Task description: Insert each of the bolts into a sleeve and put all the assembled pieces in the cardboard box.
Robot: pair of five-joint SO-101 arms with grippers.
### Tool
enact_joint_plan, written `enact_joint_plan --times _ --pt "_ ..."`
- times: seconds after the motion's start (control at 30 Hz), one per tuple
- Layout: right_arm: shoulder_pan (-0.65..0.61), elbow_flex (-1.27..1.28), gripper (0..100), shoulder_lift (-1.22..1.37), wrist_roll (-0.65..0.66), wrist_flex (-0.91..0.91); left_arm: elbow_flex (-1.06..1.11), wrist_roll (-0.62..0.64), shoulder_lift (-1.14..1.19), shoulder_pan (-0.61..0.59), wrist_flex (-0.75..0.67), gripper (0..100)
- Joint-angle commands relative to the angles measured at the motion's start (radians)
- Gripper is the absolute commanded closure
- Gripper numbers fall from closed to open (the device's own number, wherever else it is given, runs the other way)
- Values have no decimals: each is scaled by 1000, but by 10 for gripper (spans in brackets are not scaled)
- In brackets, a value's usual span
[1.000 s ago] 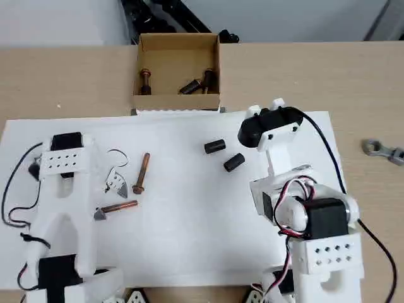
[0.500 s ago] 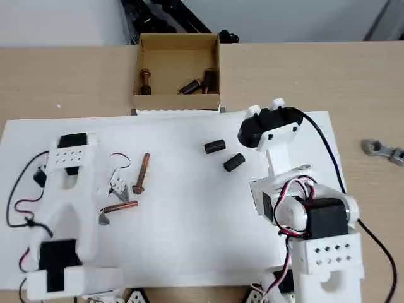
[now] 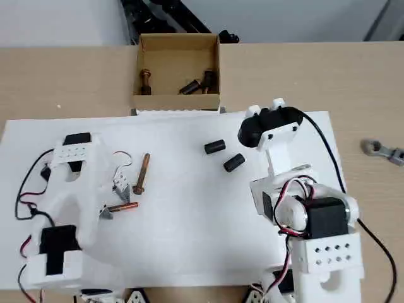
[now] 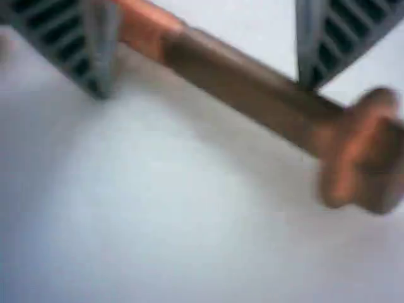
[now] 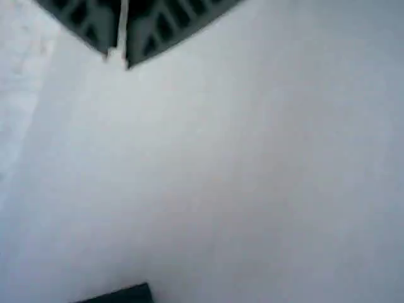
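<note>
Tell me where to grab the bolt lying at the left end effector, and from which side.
Probably best mid-shank, coming from above and closing across its length: the bolt lies flat on the white sheet, and its wider head sits at one end.

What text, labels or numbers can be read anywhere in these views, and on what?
None readable. The cardboard box has plain walls, the white sheet is blank, and the copper bolts and black sleeves carry no markings that can be made out in any view.
</note>
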Motion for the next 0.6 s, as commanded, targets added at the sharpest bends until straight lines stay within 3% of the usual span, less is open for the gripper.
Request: enact_joint_plan --times 0.0,0.23,0.33,0.57 --pt "2 -5 994 -15 12 -18 -2 -3 37 -12 -46 976" --pt "2 -5 994 -15 12 -18 -8 -6 29 -9 -18 994" --pt "2 -5 994 -15 12 -18 -15 -63 28 15 6 994" --pt "2 -5 994 -15 12 -18 -274 -170 28 75 252 994"
